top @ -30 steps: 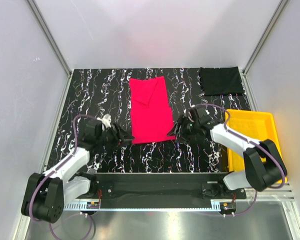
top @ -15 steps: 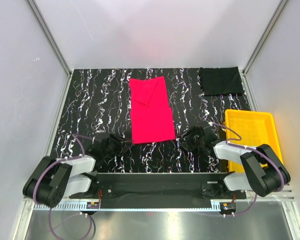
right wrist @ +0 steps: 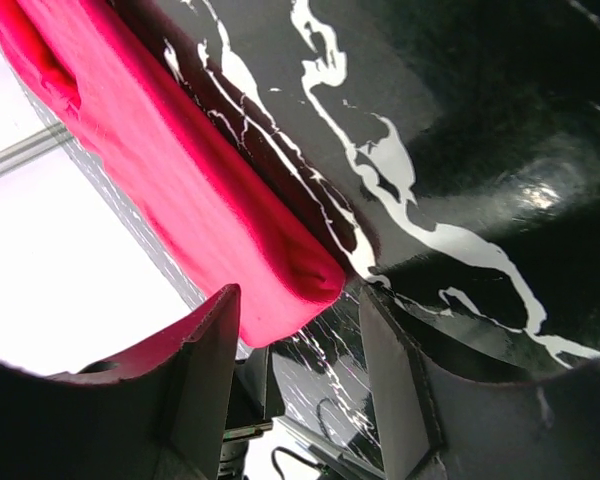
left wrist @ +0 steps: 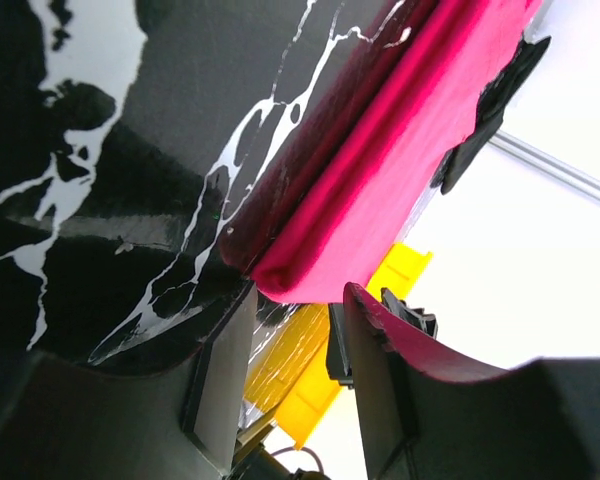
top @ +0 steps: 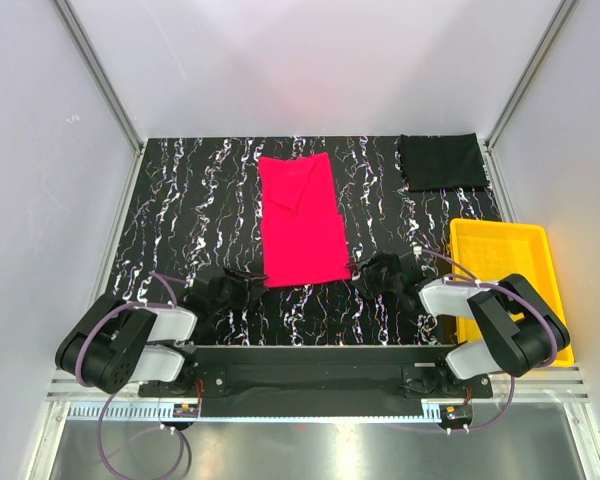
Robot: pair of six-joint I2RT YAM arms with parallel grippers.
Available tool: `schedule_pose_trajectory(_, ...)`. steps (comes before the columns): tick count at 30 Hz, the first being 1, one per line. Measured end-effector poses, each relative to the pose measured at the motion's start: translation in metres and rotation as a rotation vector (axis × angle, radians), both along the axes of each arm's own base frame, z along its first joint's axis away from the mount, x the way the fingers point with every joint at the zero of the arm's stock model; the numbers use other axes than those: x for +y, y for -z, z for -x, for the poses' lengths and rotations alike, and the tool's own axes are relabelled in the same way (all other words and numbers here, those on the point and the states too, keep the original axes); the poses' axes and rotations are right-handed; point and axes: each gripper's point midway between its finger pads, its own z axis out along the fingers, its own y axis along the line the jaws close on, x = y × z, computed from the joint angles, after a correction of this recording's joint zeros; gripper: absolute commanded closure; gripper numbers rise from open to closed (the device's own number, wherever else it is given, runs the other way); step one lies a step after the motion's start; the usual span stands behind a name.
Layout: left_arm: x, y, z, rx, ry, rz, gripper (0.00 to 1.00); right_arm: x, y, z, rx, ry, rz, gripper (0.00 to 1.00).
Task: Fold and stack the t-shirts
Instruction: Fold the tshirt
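Observation:
The red t-shirt [top: 300,220] lies folded into a long strip in the middle of the table. The black t-shirt [top: 441,161] lies folded at the back right corner. My left gripper [top: 242,281] is low at the strip's near left corner, open, with nothing between its fingers; the red corner [left wrist: 310,270] lies just ahead of them. My right gripper [top: 365,270] is low at the near right corner, open and empty; the red corner [right wrist: 290,275] lies just ahead of its fingertips.
A yellow tray [top: 505,280] stands at the right near edge, beside the right arm. The tabletop [top: 180,200] is black with white veins. Grey walls close the left, back and right sides.
Both arms have drawn back toward their bases and dropped low to the table. The grippers are still at the shirt's near corners. The red shirt has not moved.

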Motion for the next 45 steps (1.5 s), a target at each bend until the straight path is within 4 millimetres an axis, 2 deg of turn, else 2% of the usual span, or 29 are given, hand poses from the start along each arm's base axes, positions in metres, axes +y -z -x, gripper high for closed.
schedule_pose_trajectory(13, -0.004, 0.001, -0.006, 0.078, -0.009, -0.029, 0.52, 0.006, 0.002, -0.008, 0.016, 0.032, -0.029, 0.44)
schedule_pose_trajectory(20, 0.0, 0.001, 0.005, 0.117, -0.023, -0.04, 0.51, 0.007, 0.002, -0.006, 0.024, 0.034, -0.03, 0.46)
schedule_pose_trajectory(27, -0.003, 0.003, 0.003, 0.136, -0.03, -0.035, 0.53, 0.013, 0.004, -0.008, 0.031, 0.026, -0.038, 0.49)
schedule_pose_trajectory(30, -0.009, 0.004, -0.004, 0.139, -0.028, -0.024, 0.59, 0.016, 0.004, -0.011, 0.031, 0.025, -0.046, 0.52)
schedule_pose_trajectory(32, -0.01, 0.005, -0.006, 0.14, -0.032, -0.016, 0.74, 0.016, 0.005, -0.011, 0.034, 0.024, -0.045, 0.62)
schedule_pose_trajectory(33, -0.009, 0.007, -0.006, 0.145, -0.036, -0.018, 0.86, 0.016, 0.007, -0.01, 0.04, 0.024, -0.04, 0.68)
schedule_pose_trajectory(34, -0.008, 0.01, -0.005, 0.15, -0.038, -0.021, 1.0, 0.016, 0.009, -0.009, 0.046, 0.023, -0.037, 0.82)
schedule_pose_trajectory(37, -0.009, 0.01, -0.006, 0.139, -0.036, -0.019, 1.0, 0.014, 0.015, -0.005, 0.063, 0.019, -0.02, 0.94)
schedule_pose_trajectory(42, -0.008, 0.009, -0.002, 0.136, -0.018, -0.031, 1.0, 0.014, 0.015, 0.002, 0.062, -0.028, 0.003, 1.0)
schedule_pose_trajectory(45, -0.002, 0.006, 0.012, 0.128, -0.002, -0.044, 1.0, 0.014, 0.013, 0.02, 0.066, -0.088, 0.022, 1.0)
